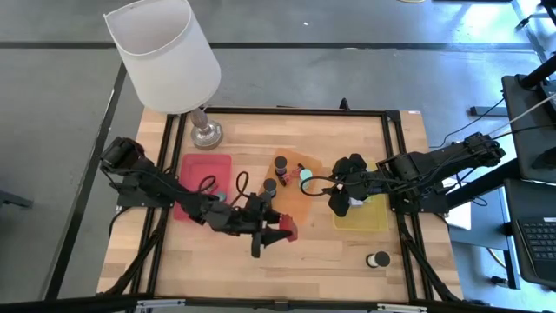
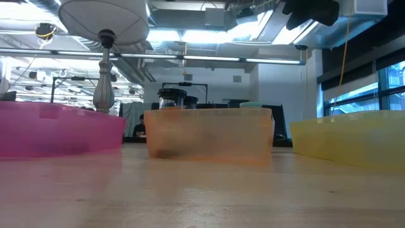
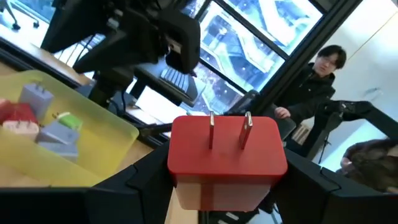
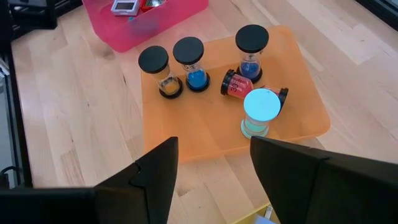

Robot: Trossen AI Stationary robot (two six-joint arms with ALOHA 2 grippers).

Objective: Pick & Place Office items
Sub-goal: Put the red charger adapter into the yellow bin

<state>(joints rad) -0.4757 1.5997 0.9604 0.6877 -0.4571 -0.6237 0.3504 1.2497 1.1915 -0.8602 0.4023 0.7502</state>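
Holding a red plug block (image 3: 227, 158) prongs-up, the left gripper (image 1: 276, 233) sits lower centre; the yellow tray (image 1: 375, 219) lies to its right, nearer the empty, part-open right gripper (image 1: 340, 202)

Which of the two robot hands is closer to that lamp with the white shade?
Left. The left gripper, holding a red plug block, sits near the table's front middle, off the lamp's corner. The right gripper hovers between the orange tray and yellow tray, farther across.
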